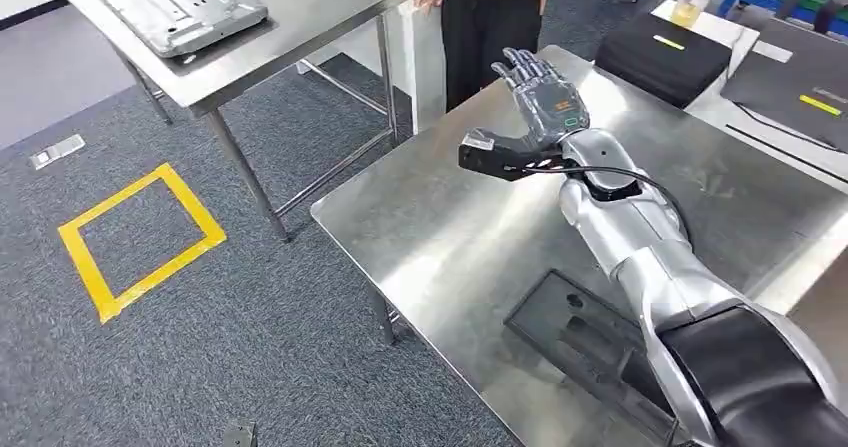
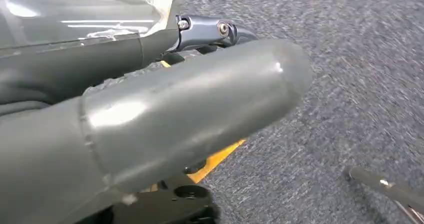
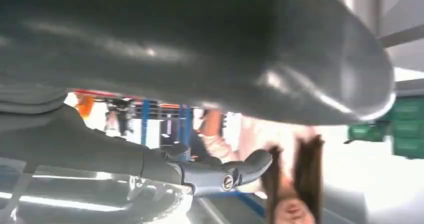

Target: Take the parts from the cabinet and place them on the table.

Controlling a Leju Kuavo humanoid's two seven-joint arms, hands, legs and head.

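Currently my right hand (image 1: 540, 92) is raised over the far part of the steel table (image 1: 440, 237), fingers up and spread, holding nothing. My forearm stretches back across the tabletop toward me. The right wrist view confirms it: thumb and a dark finger apart, with no part between them.

My left hand (image 2: 150, 114) appears as a thick grey thumb and a darker finger over the carpet. Nothing seems gripped, though I cannot tell its state for certain.

Task item: one dark flat part (image 1: 590, 342) lies on the near portion of the table, partly under my right arm. I judge this one delivered. A silver stamped part (image 1: 175, 5) rests on a second table (image 1: 300, 12) farther off to the left. No cabinet is visible from here.

Beyond the hand, a person (image 1: 490, 12) stands just past the table's far edge. Black cases (image 1: 660, 59) and a drink cup (image 1: 690, 2) sit on a surface to the right. A yellow floor square (image 1: 140, 239) marks the carpet.

Risks, as I judge them:
- Pulling the arm back low could drag the elbow across the dark part and push it toward the table edge.
- The person stands near my open hand; a forward swing could strike them.
- Turning away with the arm extended could catch the table corner.
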